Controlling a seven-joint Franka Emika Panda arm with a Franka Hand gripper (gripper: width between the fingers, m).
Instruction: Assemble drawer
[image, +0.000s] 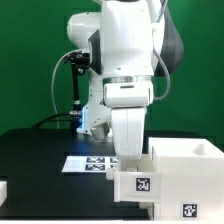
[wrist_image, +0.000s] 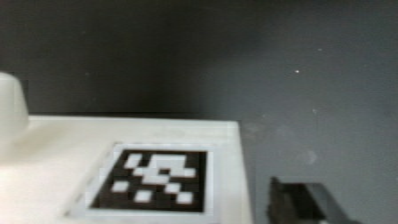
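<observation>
A small white drawer tray (image: 135, 182) with a square tag on its near face sits against the exterior view's left side of the large white housing (image: 192, 172). My gripper (image: 130, 152) comes straight down just behind the tray's near face, and the tray hides its fingertips. In the wrist view a white tagged face (wrist_image: 143, 150) fills the lower part of the frame. One dark finger (wrist_image: 302, 203) shows just beside that face's edge. The other finger is not visible, so I cannot tell whether the jaws hold the part.
The marker board (image: 92, 163) lies on the black table behind the tray. Another white part (image: 3, 192) shows at the exterior view's left edge. A black camera stand (image: 76, 90) rises at the back. A white rounded shape (wrist_image: 9, 110) sits at the wrist view's edge.
</observation>
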